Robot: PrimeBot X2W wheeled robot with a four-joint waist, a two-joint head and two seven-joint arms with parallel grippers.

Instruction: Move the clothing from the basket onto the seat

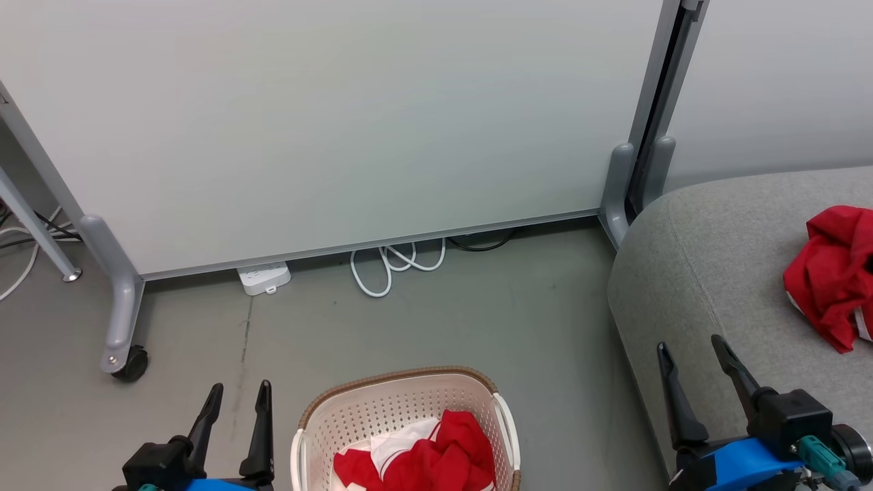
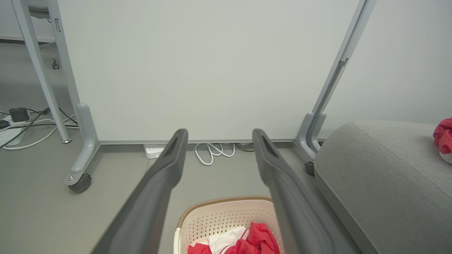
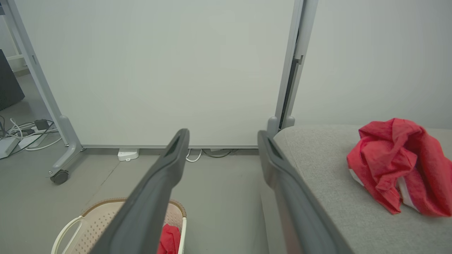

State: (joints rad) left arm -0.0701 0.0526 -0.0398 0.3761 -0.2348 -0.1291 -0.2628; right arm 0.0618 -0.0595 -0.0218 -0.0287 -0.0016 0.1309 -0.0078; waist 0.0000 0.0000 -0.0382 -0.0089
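A cream perforated basket (image 1: 382,409) with a brown rim stands on the floor at the bottom centre and holds a crumpled red and white garment (image 1: 436,457). A second red garment (image 1: 832,279) lies bunched on the grey seat (image 1: 709,273) at the right. My left gripper (image 1: 235,394) is open, left of the basket and empty. My right gripper (image 1: 692,351) is open over the seat's front corner, empty. The left wrist view has the basket (image 2: 226,218) and its garment (image 2: 254,240) below my fingers. In the right wrist view the seat's garment (image 3: 395,162) lies right of my fingers.
A white partition panel (image 1: 327,123) on grey wheeled feet (image 1: 123,341) closes off the back. A white power strip (image 1: 264,277) and looped white cable (image 1: 395,262) lie at its base. More cables (image 1: 27,239) sit at the far left. Grey floor (image 1: 443,314) separates panel and basket.
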